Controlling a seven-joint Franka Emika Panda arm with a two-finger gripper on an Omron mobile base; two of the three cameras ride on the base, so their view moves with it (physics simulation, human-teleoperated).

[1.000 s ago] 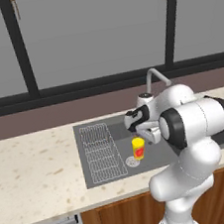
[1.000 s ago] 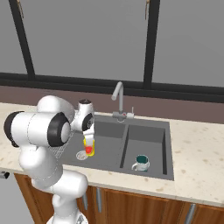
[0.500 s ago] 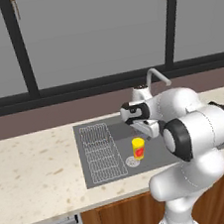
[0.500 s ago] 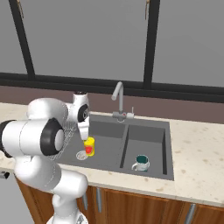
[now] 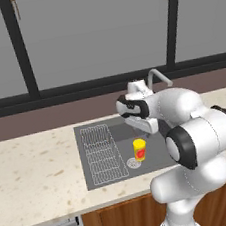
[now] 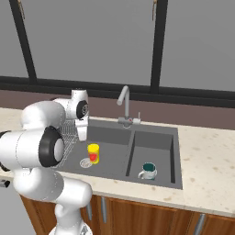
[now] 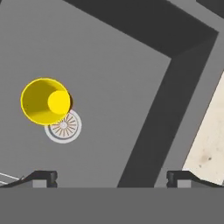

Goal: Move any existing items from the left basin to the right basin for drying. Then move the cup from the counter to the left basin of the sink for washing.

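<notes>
A: Yellow cup (image 6: 93, 153) stands upright on floor of left basin (image 6: 114, 158), just beside the round drain strainer (image 6: 85, 162), touching or overlapping its rim in hand view. Well clear of all four walls.

B: Gripper?

A: Gripper (image 7: 111, 175) hangs above left basin, jaws spread wide, nothing between them. Fingertips (image 7: 41, 176) at bottom of hand view, cup (image 7: 45, 101) off to one side of them, not between. In base views the hand is up over the basin's back-left part, near the faucet (image 6: 125, 103).

B: Room around cup?

A: Plenty. Bare grey floor toward the divider and toward the front wall. Open wire basket on the far side of strainer, with raised sides.

B: Right basin?

A: Right basin (image 6: 158, 142) narrower, holds a dark teal mug (image 6: 148, 170) w/ white handle near its front wall, upright. Divider ridge runs between the two basins; cup and mug well apart.

B: Surface, room?

A: Sink (image 5: 86, 164) dark grey matte, set in beige speckled counter (image 5: 37, 170). Wood cabinet fronts (image 6: 151, 219) below. Behind: brown sill, big grey window panes (image 6: 92, 41) w/ dark frames.
</notes>
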